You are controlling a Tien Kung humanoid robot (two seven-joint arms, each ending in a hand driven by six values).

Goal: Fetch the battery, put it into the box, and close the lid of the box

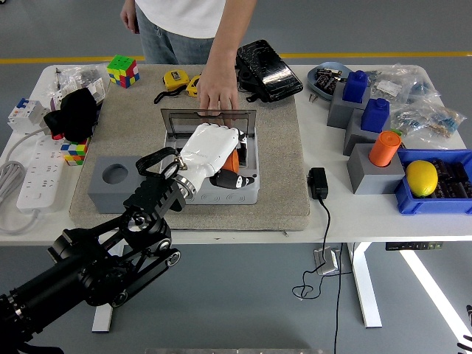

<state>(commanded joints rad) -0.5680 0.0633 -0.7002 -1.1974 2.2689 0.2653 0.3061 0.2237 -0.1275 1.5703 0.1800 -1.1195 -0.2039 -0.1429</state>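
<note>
While the left hand point(210, 150) sits over the grey box point(243, 193), the battery point(231, 161), an orange piece, lies inside the box, partly hidden under the white fingers. Whether those fingers grip it or only rest on it cannot be told. Lid point(209, 119) stands open just beyond the hand, and a person's hand point(217, 90) presses on its far edge, seemingly steadying it.

Risks, as judged: if the battery is not fully seated, it could catch on the fingers when they lift and come back out. Swinging the lid shut while the fingers are inside would trap them. The person's hand on the lid lies outside the closing path.

Surroundings: box rests on a beige mat point(287, 147) on the bench point(369, 214). Grey block with round hole point(114, 181) sits to the left of the hand. Yellow tape measure point(175, 80) and black pouch point(267, 70) lie beyond the lid. Right hand's fingertips just show at the lower right edge.
</note>
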